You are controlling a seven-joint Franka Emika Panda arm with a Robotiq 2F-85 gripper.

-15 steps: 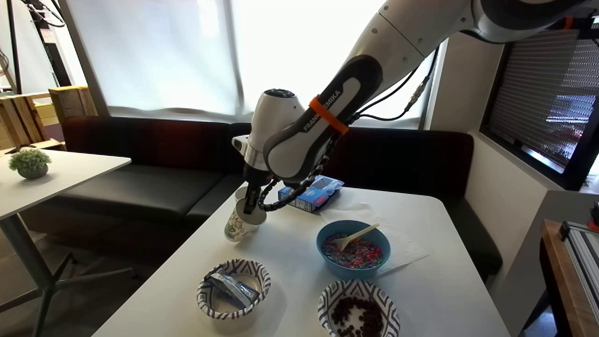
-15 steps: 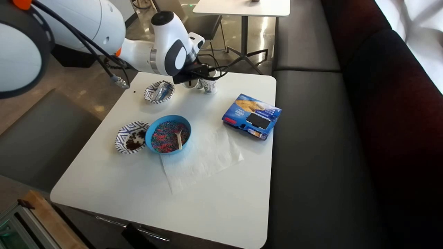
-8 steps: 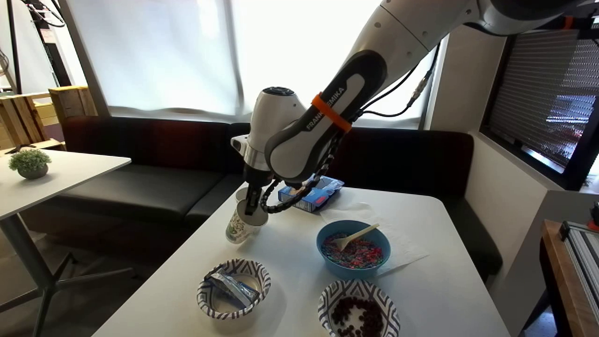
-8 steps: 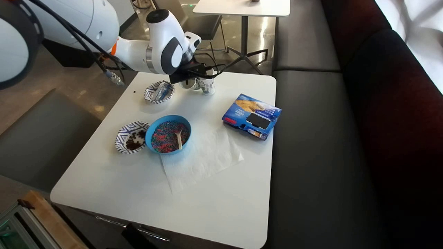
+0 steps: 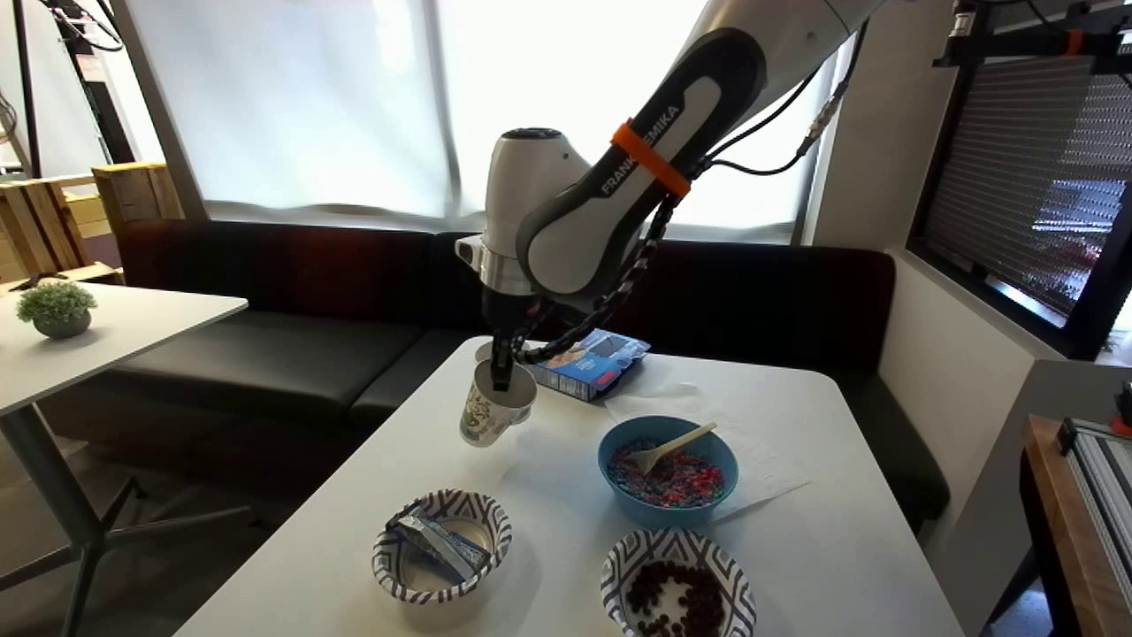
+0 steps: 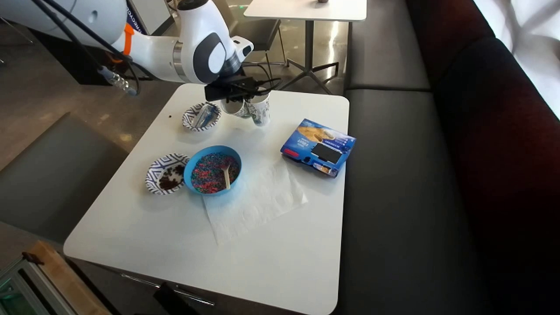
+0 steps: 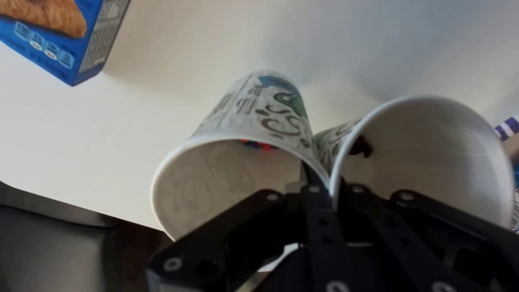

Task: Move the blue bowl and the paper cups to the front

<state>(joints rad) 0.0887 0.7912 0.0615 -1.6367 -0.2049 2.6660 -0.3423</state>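
Cups [image 5: 486, 413] in the pincer [image 5: 501, 379], higher than before.

My gripper [image 5: 501, 382] looks matt, with metal screw heads [image 7: 173, 264], while the paper cups [image 7: 259, 107] are smooth inside and the blue bowl [image 5: 654, 515] looks like smooth, glossy plastic. Near the edge of my smooth table [image 6: 271, 271], the box [image 6: 313, 134] is glossy card; further in, the napkin [image 6: 258, 210] is creased paper.

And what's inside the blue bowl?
Inside the blue bowl are lots of tiny red, blue and green bits, plus a pale spoon. The bits cover the bowl's bottom, so anything buried under them can't be seen.
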